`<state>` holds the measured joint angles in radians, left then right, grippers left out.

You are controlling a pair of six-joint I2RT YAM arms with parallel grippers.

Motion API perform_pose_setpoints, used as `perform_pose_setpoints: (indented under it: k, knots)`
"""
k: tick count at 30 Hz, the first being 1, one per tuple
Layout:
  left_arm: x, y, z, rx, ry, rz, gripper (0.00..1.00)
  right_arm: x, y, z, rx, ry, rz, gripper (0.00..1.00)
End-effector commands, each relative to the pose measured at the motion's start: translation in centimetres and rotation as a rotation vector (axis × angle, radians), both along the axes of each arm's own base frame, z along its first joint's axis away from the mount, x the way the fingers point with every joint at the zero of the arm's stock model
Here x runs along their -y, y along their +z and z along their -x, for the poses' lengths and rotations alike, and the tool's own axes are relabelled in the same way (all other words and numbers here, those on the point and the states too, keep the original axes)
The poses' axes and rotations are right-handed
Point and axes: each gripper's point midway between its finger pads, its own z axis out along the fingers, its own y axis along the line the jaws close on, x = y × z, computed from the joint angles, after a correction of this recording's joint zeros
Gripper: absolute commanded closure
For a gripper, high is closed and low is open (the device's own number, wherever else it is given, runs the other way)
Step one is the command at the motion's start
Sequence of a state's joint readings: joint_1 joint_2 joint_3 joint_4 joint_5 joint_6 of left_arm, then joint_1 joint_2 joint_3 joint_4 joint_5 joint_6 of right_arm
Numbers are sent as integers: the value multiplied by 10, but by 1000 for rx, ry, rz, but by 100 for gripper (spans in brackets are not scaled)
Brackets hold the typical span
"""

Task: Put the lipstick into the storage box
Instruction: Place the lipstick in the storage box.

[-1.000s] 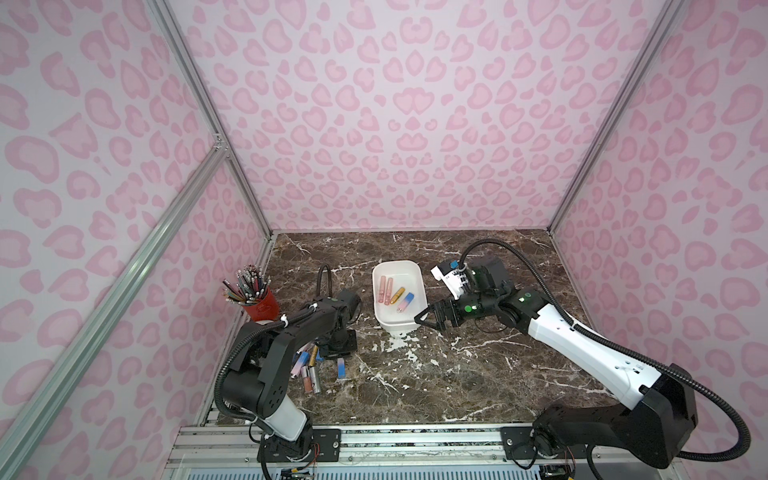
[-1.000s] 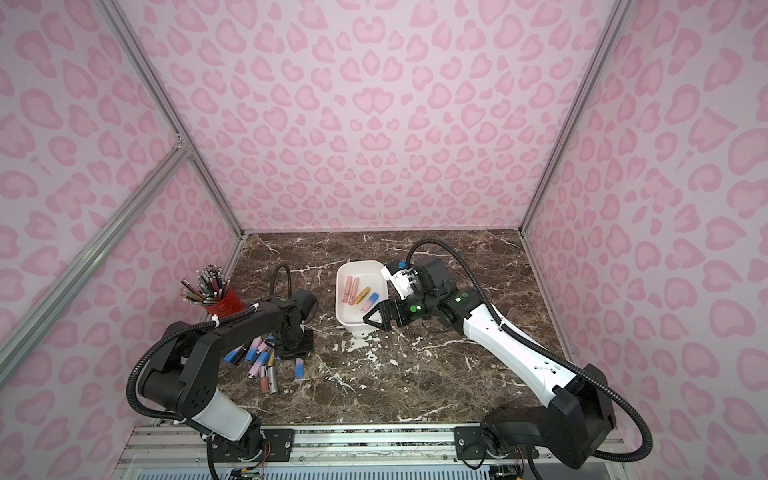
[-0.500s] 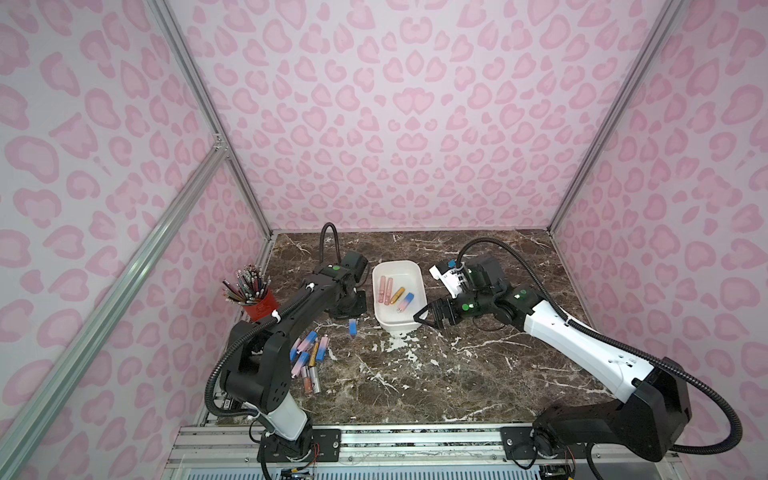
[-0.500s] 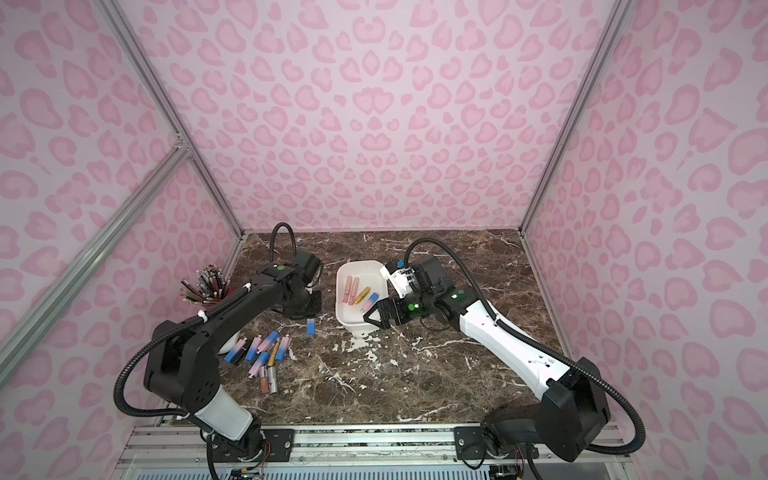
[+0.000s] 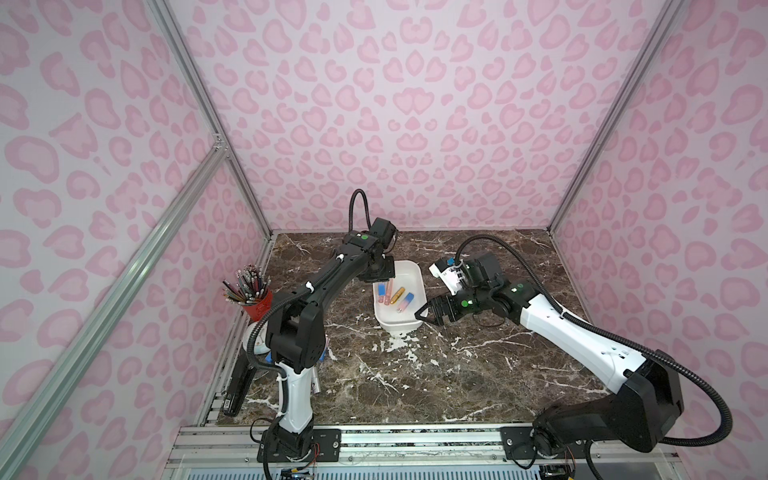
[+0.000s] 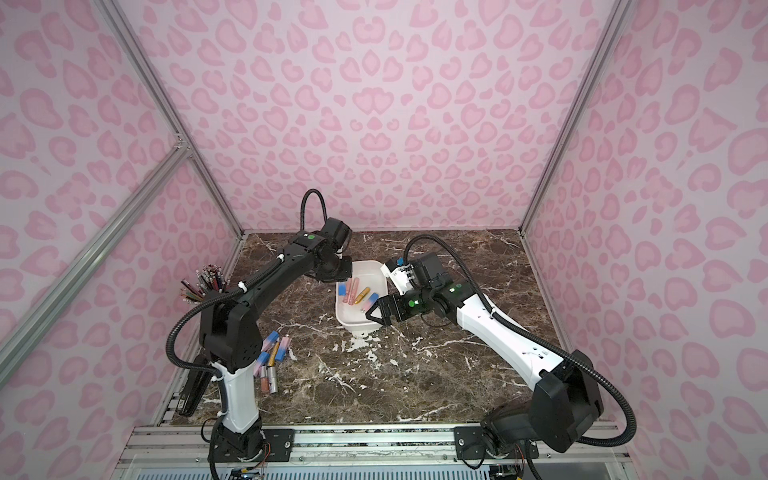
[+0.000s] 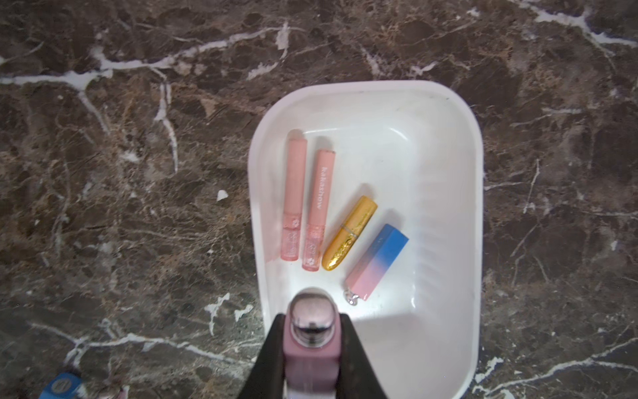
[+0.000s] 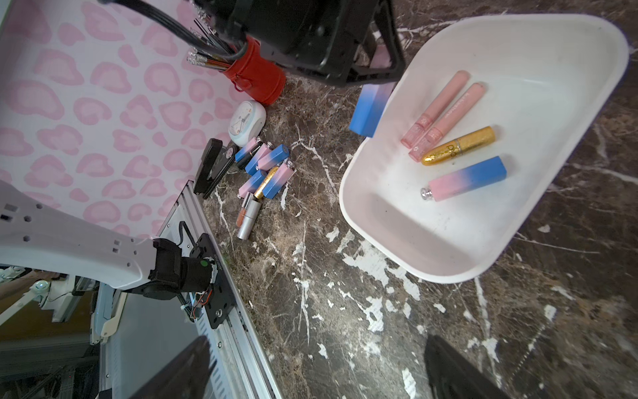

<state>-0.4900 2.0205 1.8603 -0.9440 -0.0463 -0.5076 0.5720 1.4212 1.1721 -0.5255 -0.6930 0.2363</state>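
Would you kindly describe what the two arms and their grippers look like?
Both have white shells and black joints: the left arm and the right arm. Each carries small green lights and looping black corrugated cables. The left gripper and right gripper have black tapered fingers. A white camera module sits at the right wrist.

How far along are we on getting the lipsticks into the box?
Done: the storage box holds a pair of pink gloss tubes, a gold lipstick and a pink-blue tube. In hand: the left gripper is shut on another pink-blue lipstick over the box's edge. Left: a pile of tubes on the table.
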Motion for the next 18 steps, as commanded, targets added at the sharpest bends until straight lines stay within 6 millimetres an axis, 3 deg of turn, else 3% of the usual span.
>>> perform_pose_setpoints:
  k: [1, 12, 18]
  knots:
    - [11, -3, -3, -19, -5, 16, 97, 4, -5, -1, 0, 6, 28, 1]
    - [47, -39, -6, -57, -36, 60, 97, 14, -11, -11, -9, -10, 36, 1]
    - [55, -61, -13, -75, -44, 54, 97, 22, -13, -16, -10, -27, 50, 1]
